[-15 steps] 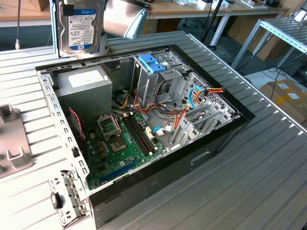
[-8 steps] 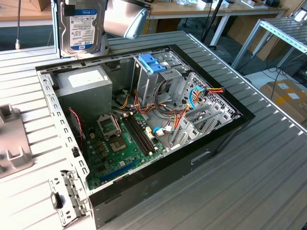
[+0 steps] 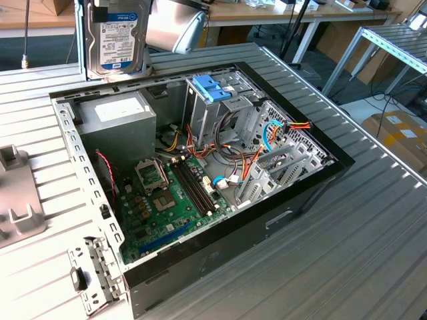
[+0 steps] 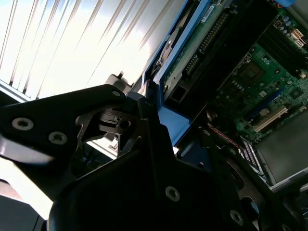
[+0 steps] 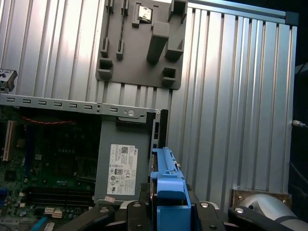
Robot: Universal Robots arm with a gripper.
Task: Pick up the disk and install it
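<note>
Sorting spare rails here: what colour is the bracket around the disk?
The bracket on the disk is light blue, clearest in the first wrist view.

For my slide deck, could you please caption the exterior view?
The disk held upright over the rim of the open computer case, near its grey power supply.

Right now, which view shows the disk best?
Exterior view: the disk shows its labelled face, upright. First wrist view gives its blue rail edge-on; second wrist view, a slanted strip of rail and underside.

in the exterior view i see a ribbed grey metal surface [image 3: 360, 227], wooden desks [image 3: 267, 13] at one o'clock, cardboard boxes [image 3: 399, 137] on the floor [image 3: 357, 107] at three o'clock.
</note>
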